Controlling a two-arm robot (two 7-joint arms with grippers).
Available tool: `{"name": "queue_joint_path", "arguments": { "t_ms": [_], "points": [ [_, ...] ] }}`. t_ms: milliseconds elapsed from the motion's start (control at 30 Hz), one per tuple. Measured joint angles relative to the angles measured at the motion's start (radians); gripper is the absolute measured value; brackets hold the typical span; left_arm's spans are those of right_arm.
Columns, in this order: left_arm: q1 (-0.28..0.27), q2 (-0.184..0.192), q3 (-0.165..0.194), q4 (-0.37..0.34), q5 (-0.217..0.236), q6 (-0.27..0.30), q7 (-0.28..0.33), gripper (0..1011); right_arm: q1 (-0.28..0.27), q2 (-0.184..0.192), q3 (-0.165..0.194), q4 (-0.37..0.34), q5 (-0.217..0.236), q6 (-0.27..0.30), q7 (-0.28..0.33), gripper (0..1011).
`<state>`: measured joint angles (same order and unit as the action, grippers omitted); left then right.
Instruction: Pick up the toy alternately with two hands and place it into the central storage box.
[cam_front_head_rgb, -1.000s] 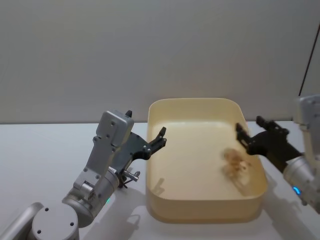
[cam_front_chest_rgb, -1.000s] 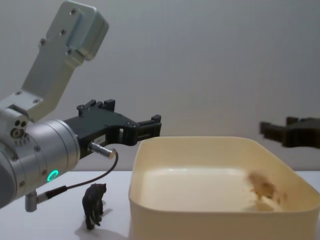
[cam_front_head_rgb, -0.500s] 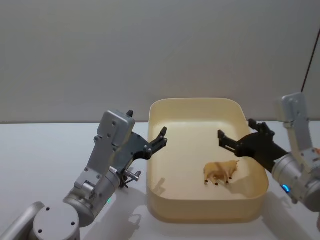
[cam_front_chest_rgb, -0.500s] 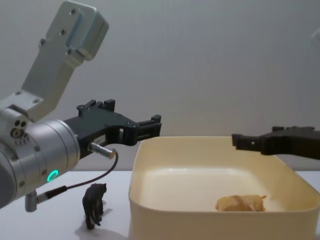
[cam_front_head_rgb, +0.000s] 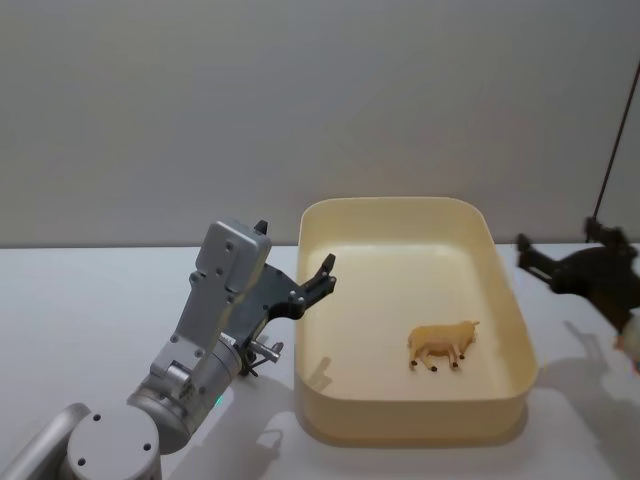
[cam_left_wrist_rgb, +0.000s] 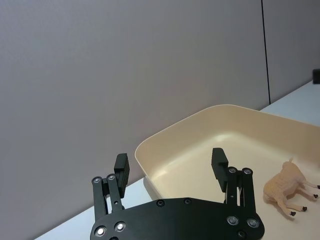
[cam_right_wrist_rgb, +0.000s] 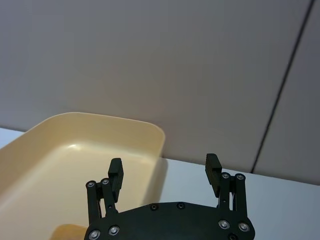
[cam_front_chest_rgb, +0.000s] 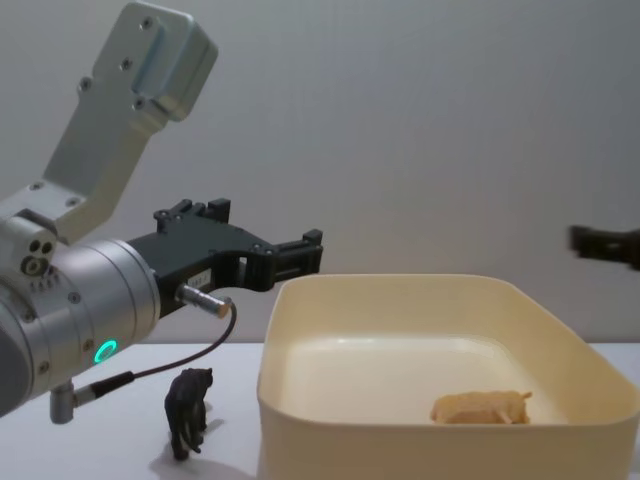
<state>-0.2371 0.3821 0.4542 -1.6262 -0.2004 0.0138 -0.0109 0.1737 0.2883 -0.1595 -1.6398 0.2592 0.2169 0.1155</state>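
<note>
**R arm pulled back, tan toy left in box**

Since 0.5 s ago: right gripper (cam_front_head_rgb: 562, 250) has gone from over the box to outside its right wall. The tan toy hasn't shifted, and the L arm hasn't moved.

Head view: box (cam_front_head_rgb: 400, 202) sits mid-table, and the tan toy (cam_front_head_rgb: 442, 345) lies on its side on the box floor, right of centre. Left gripper (cam_front_head_rgb: 322, 275) hangs at the box's left rim, tips pointing in over it, fingers spread and holding nothing. R gripper is clear of the box, up off the table (cam_front_head_rgb: 100, 300).

L wrist view: left gripper (cam_left_wrist_rgb: 170, 165) is wide apart and empty. Box (cam_left_wrist_rgb: 210, 109) is ahead, with the tan toy (cam_left_wrist_rgb: 287, 187) inside past one finger.

R wrist view: right gripper (cam_right_wrist_rgb: 164, 170) is spread wide with nothing between the pads. Box (cam_right_wrist_rgb: 100, 120) is below and to the side, and a sliver of the tan toy (cam_right_wrist_rgb: 67, 231) shows at the frame edge.

Chest view: left gripper (cam_front_chest_rgb: 300, 255) is level with the box (cam_front_chest_rgb: 400, 455) rim. A dark toy (cam_front_chest_rgb: 188, 408) stands upright on the table just left of the box, under the L wrist. Tan toy (cam_front_chest_rgb: 480, 407) is on the box floor. Right gripper (cam_front_chest_rgb: 605, 243) is at the far right edge, above rim height.

Handling (judgement): the dark toy looks like small hard plastic, so light, stiff and prob. a bit slick. Best to pinch across the flanks at mid-body, not the legs or head, since thin parts could twist out. It's prob. the L gripper's turn next. It needs to drop and turn down toward the toy, and a nudge could tip it.
</note>
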Motion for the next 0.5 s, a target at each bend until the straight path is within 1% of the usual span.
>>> {"name": "queue_joint_path", "arguments": {
  "t_ms": [33,100,167,267,333,500],
  "points": [
    [0.000,0.000,0.000,0.000,0.000,0.000,0.000,1002,-0.015,0.015,0.015,-0.013,0.014,-0.004,-0.013,1001],
    [0.000,0.000,0.000,0.000,0.000,0.000,0.000,1002,-0.031,0.029,0.030,-0.026,0.025,-0.006,-0.024,1001],
    [0.000,0.000,0.000,0.000,0.000,0.000,0.000,1002,-0.060,0.053,0.054,-0.047,0.043,-0.008,-0.042,1001],
    [0.000,0.000,0.000,0.000,0.000,0.000,0.000,1002,-0.089,0.074,0.076,-0.066,0.060,-0.008,-0.059,1001],
    [0.000,0.000,0.000,0.000,0.000,0.000,0.000,1002,-0.129,0.100,0.105,-0.087,0.079,-0.007,-0.079,1001],
    [0.000,0.000,0.000,0.000,0.000,0.000,0.000,1002,-0.180,0.129,0.137,-0.103,0.094,-0.001,-0.098,1001]
  ]
}}
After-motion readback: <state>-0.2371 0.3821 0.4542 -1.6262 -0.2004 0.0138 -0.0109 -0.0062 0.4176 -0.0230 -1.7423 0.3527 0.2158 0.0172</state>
